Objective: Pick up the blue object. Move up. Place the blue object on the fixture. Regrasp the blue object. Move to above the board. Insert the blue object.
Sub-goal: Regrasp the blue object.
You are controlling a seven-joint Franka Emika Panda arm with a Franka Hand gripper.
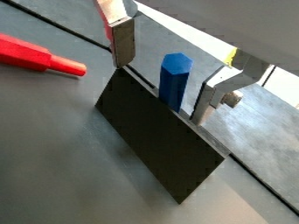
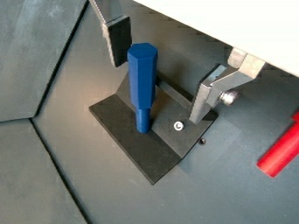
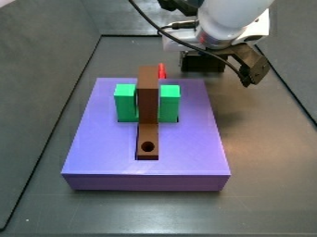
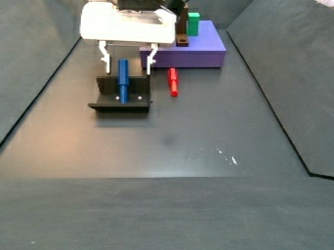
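Observation:
The blue object point(image 1: 176, 77) is a slim hexagonal peg standing upright on the fixture point(image 1: 155, 140), against its dark upright wall. In a wrist view its thinner lower end rests on the fixture's base plate point(image 2: 138, 138). My gripper point(image 2: 162, 86) is open and straddles the blue object point(image 2: 142, 79); gaps on both sides separate the fingers point(image 1: 124, 42) from it. In a side view the gripper point(image 4: 127, 61) hangs over the blue object point(image 4: 125, 80) and the fixture point(image 4: 120, 104). The lavender board point(image 3: 186, 139) lies apart.
A red peg point(image 4: 173, 82) lies on the floor beside the fixture, between it and the board point(image 4: 206, 53). The board carries two green blocks point(image 3: 125, 102) and a brown bar point(image 3: 148, 116) with a round hole. Dark walls ring the floor.

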